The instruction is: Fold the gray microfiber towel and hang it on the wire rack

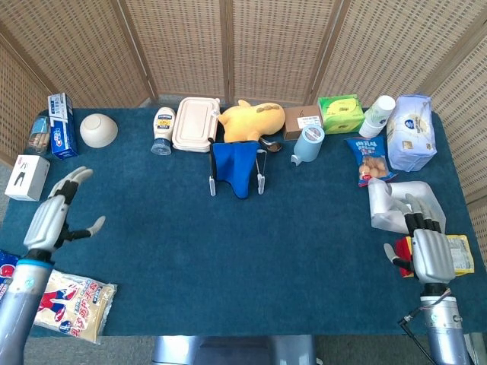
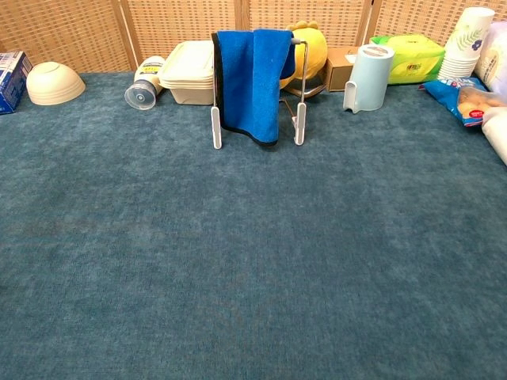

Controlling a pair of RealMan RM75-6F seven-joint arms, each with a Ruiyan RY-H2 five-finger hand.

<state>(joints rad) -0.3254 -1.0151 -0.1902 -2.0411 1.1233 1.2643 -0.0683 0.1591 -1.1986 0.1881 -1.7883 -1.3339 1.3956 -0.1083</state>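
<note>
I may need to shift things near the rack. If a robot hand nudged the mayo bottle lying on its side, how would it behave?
The mayo bottle lies on its side with its round cap facing forward, so it would probably roll rather than slide. It looks like smooth plastic, so likely slippery to pinch. It lies close beside the lunch box, which may stop a roll that way.

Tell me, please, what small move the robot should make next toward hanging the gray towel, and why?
Probably the right hand should hold still, as no gray towel is in plain view. A roll of translucent plastic lies near the table's right edge, just beyond that hand's fingertips, and nothing grips it. The left hand hovers open far across the table. Note that the rack already carries a blue towel.
</note>
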